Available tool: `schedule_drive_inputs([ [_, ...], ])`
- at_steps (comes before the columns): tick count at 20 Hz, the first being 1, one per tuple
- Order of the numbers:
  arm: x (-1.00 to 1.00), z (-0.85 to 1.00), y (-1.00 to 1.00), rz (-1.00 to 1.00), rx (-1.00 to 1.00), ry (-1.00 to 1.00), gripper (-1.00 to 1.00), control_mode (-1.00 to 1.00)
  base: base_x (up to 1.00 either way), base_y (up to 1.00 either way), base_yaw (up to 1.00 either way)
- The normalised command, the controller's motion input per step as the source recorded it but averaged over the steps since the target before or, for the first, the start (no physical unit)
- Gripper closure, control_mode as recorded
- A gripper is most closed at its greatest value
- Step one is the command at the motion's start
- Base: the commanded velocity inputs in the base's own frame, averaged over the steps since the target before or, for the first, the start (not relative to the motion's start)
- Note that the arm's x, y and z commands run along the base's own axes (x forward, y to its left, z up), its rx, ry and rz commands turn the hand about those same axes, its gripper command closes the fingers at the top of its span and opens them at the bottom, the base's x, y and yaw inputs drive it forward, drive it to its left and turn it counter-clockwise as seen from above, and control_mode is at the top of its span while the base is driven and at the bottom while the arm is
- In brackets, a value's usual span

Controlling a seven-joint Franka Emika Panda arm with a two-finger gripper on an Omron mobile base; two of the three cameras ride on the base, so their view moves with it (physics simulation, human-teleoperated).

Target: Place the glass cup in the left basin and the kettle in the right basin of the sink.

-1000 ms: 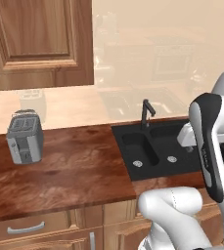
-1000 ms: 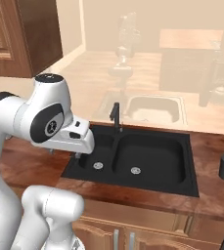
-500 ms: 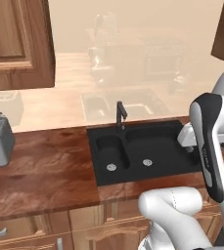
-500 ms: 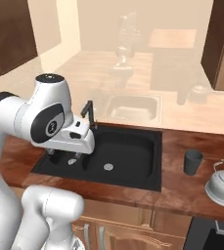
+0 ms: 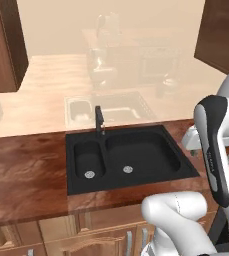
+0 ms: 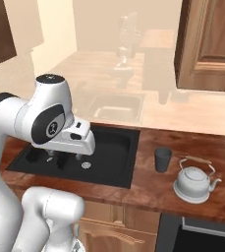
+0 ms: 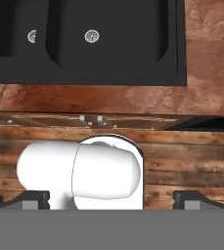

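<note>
The glass cup (image 6: 162, 159) stands upright on the wood counter just right of the sink (image 5: 128, 184). Right of the cup sits the silvery kettle (image 6: 194, 184), handle up. The narrow left basin (image 5: 88, 159) and the wide right basin (image 5: 142, 154) are bare, each with a round drain. My gripper (image 6: 64, 158) hangs in front of the counter, well left of the cup and kettle. In the hand view its fingertips (image 7: 35, 197) stand far apart, open on nothing, and both basins (image 7: 118, 39) lie above them.
A slim black faucet (image 5: 100, 120) rises behind the divider between the basins. Wall cabinets (image 6: 207, 44) hang above the counter on the right. Bare wood counter (image 5: 26, 170) stretches left of the sink. A dark appliance top (image 6: 202, 236) lies right of the base cabinets.
The base has driven right, so the whole scene slid left: the toaster left the left base view, and the cup and kettle came further into the right base view. The gripper stays open.
</note>
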Motion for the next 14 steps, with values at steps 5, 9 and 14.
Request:
schedule_drive_inputs([
  [5, 0.0, 0.0, 0.0, 0.0, 0.0, 0.0, -1.0, 1.0, 0.0, -0.48, 0.0],
  [9, 0.0, 0.0, 0.0, 0.0, 0.0, 0.0, -1.0, 1.0, 0.0, -0.33, 0.0],
  [14, 0.0, 0.0, 0.0, 0.0, 0.0, 0.0, -1.0, 1.0, 0.21, -0.11, 0.0],
])
